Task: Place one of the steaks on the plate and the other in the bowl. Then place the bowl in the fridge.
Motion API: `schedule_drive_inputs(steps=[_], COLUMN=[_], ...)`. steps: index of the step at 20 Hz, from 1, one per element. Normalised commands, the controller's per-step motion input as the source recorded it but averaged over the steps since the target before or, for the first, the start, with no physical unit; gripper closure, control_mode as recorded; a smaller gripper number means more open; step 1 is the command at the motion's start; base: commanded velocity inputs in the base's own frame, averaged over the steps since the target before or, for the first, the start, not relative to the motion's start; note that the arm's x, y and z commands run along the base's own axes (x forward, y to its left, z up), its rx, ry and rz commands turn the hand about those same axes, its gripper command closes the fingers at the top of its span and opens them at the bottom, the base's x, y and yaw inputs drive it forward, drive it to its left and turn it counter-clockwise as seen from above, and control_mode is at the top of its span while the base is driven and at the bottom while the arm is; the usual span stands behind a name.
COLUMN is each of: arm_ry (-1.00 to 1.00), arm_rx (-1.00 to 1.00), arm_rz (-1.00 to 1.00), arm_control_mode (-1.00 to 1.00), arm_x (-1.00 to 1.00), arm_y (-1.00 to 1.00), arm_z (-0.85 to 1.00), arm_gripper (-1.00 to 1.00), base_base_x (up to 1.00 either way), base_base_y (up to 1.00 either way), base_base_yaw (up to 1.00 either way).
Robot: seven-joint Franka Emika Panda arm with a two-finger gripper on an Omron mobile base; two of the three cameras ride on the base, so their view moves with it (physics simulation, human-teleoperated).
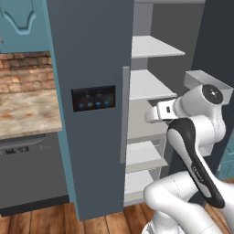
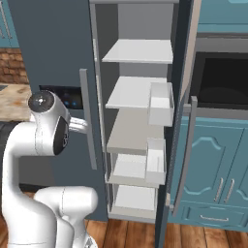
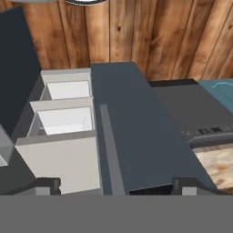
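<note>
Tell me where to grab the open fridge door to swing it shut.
Probably the tall vertical bar handle on the open door's outer face, near mid-height, approached from the cabinet side; the bar is slim and stands off the panel.

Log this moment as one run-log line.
gripper: open, holding nothing | fridge: right door open, left door shut | shelves: pale grey, bare where visible | bowl: not visible

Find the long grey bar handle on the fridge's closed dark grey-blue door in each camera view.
Left base view: long grey bar handle upright at centre, on the closed door's right edge.
Right base view: upright, left of centre.
Hand view: running lengthwise, lower centre.
Shared landmark: the pale grey shelves right beside it.
</note>
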Motion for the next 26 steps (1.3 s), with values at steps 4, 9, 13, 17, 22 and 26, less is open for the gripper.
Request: schedule_drive_inputs(steps=[4,9,13,17,22,26], arm_ry=[0.01,0.0,0.0,0.0,0.0,0.0], arm_rx=[0.0,0.0,0.0,0.0,0.0,0.0], arm_rz=[0.0,0.0,0.0,0.0,0.0,-0.02], arm_control_mode=[-1.0,-1.0,-1.0,-1.0,-1.0,-1.0], arm_x=[0.17,0.29,0.36,0.36,0.37,0.38], arm_y=[0.25,0.02,0.03,0.16,0.1,0.02], arm_z=[0.0,-0.04,0.0,-0.13,-0.17,-0.23], arm_gripper=[-1.0,-1.0,-1.0,-1.0,-1.0,-1.0], base_base_x=[0.0,0.0,0.0,0.0,0.0,0.0], base_base_y=[0.0,0.0,0.0,0.0,0.0,0.0], base_base_yaw=[0.0,0.0,0.0,0.0,0.0,0.0])
